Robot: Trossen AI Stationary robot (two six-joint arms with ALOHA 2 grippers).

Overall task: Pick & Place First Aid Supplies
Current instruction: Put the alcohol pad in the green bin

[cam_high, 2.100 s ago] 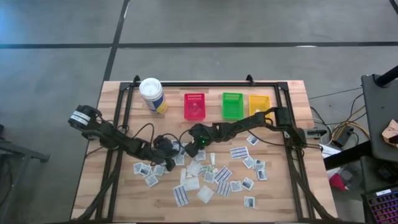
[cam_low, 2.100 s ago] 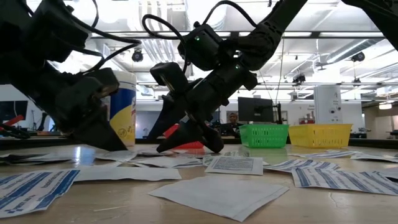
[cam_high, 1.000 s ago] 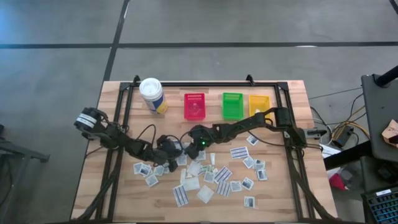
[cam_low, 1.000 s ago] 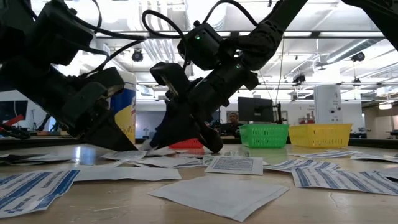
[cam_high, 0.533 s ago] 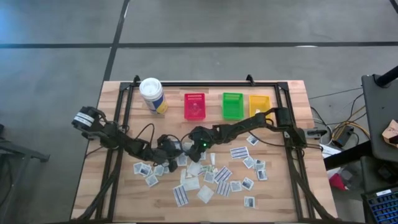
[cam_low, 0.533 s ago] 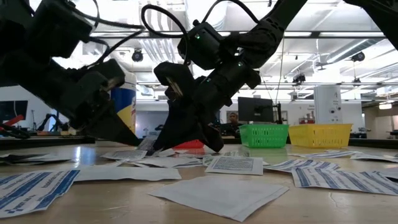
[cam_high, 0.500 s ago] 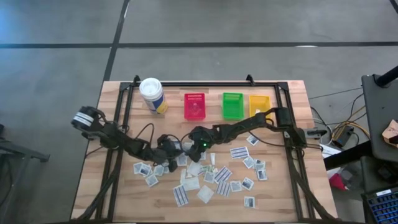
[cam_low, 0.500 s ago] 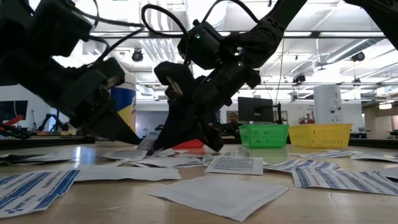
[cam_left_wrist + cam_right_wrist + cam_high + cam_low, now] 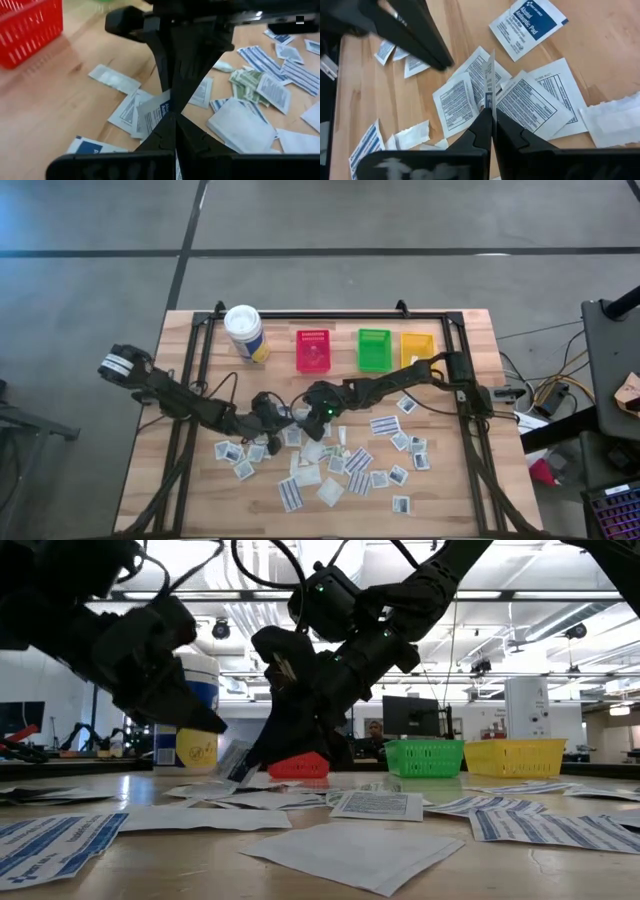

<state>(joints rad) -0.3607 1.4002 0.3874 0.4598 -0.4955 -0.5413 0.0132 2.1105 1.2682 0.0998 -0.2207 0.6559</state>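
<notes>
While your right gripper [image 9: 490, 117] pinches one paper packet [image 9: 488, 82] edge-on, lift it straight up from the pile; left gripper [image 9: 172, 122], closed, holds nothing.

Bins: three, red [image 9: 312, 350], green [image 9: 373, 348], yellow [image 9: 417, 346]. Canister [image 9: 245, 332]: one. Arms: two. Packets [image 9: 385, 424]: roughly two dozen scattered; exact count unclear.
</notes>
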